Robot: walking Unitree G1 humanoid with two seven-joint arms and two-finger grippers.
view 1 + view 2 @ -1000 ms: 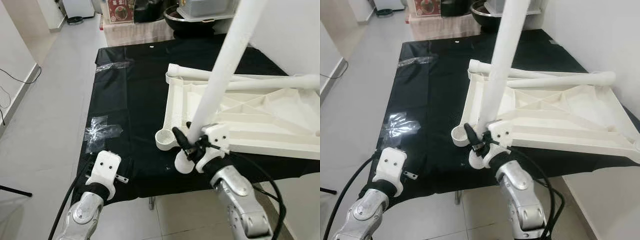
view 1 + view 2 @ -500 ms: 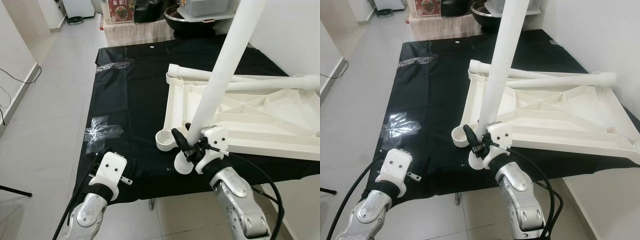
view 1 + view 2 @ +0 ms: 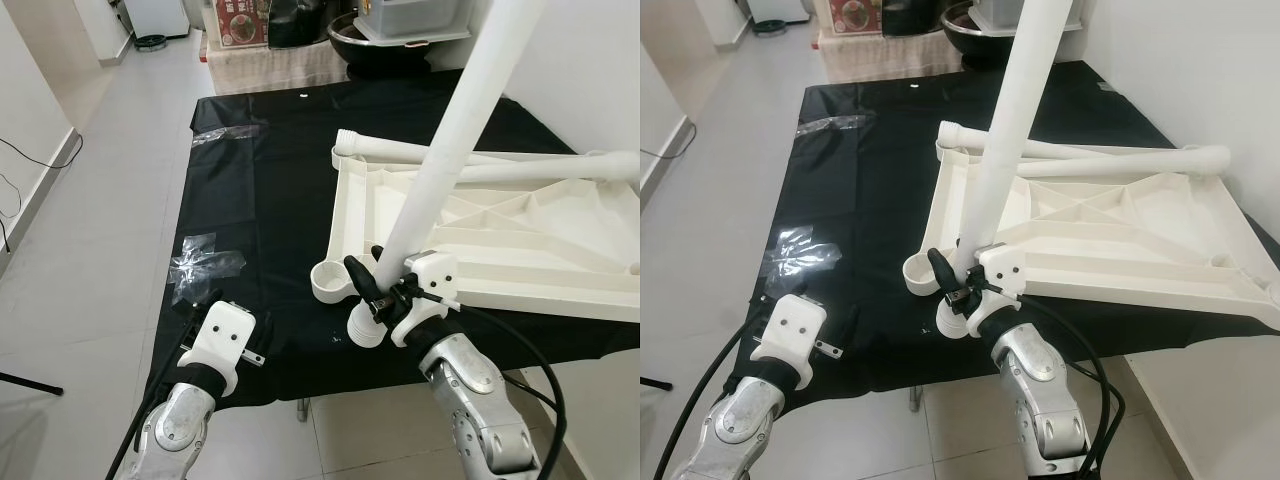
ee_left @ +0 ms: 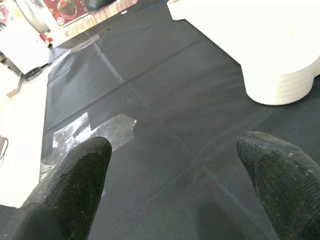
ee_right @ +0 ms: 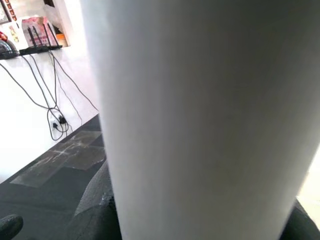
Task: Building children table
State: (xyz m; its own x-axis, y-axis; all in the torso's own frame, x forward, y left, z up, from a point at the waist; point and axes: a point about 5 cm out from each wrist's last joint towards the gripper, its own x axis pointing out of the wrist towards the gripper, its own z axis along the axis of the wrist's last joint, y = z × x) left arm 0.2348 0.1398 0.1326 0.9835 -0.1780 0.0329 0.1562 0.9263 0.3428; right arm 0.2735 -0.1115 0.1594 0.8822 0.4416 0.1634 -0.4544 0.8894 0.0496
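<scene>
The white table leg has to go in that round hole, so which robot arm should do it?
The right. Its gripper already holds the white table leg, whose bottom end hangs just beside the round socket. The left gripper is open, over bare black cloth, farther from the socket.

Likely a home room: pale tiled floor (image 3: 90, 250) stretching around a black-covered bench (image 3: 260, 190), loose cables (image 5: 55, 107) lying by the wall, storage boxes (image 3: 240, 20) sitting behind.

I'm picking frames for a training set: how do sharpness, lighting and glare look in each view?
Eye views: sharp, evenly lit, mild sheen on the black cloth and tape. Left wrist view: cloth sharp, near fingertips soft. Right wrist view: the white leg sits too close, a blurred, featureless mass; the background wall is overexposed.
</scene>
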